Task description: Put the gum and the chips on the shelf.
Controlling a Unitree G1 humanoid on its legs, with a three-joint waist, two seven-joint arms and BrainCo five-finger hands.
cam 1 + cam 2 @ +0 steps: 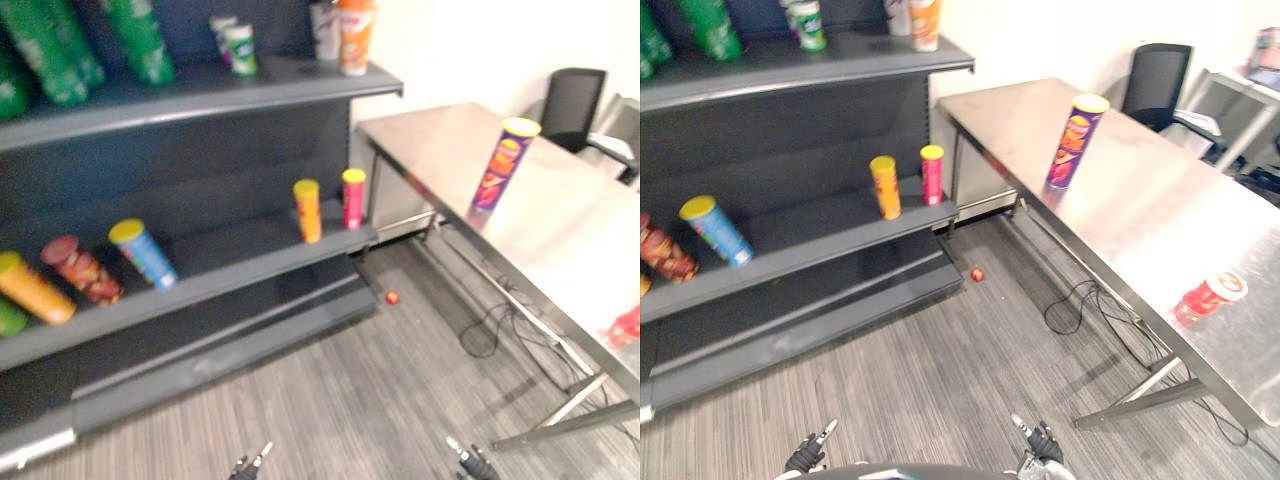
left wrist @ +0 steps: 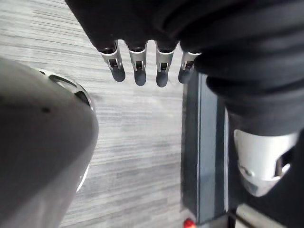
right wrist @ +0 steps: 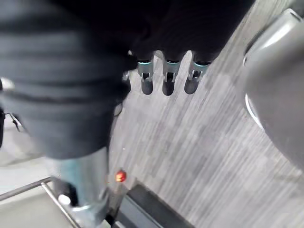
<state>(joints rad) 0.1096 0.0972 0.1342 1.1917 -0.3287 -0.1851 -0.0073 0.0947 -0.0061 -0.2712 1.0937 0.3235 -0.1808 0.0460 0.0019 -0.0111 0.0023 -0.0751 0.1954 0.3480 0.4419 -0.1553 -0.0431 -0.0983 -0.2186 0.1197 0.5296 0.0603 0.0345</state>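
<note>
Left hand [image 1: 806, 457] & right hand [image 1: 1041, 443] low, fingers straight, empty. Small red gum tub w/ white lid [image 1: 1206, 296] on steel bench [image 1: 1140, 205], fwd-right of right hand, the nearer one. Tall purple chips can w/ yellow lid [image 1: 1073, 140] upright farther back; dark grey shelf [image 1: 830, 240] opposite, left.

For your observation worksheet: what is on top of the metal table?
A tall purple chips can stands upright on the metal table, and a red white-lidded container lies near its front edge. The table's right part is cut off, so anything there is unseen.
</note>
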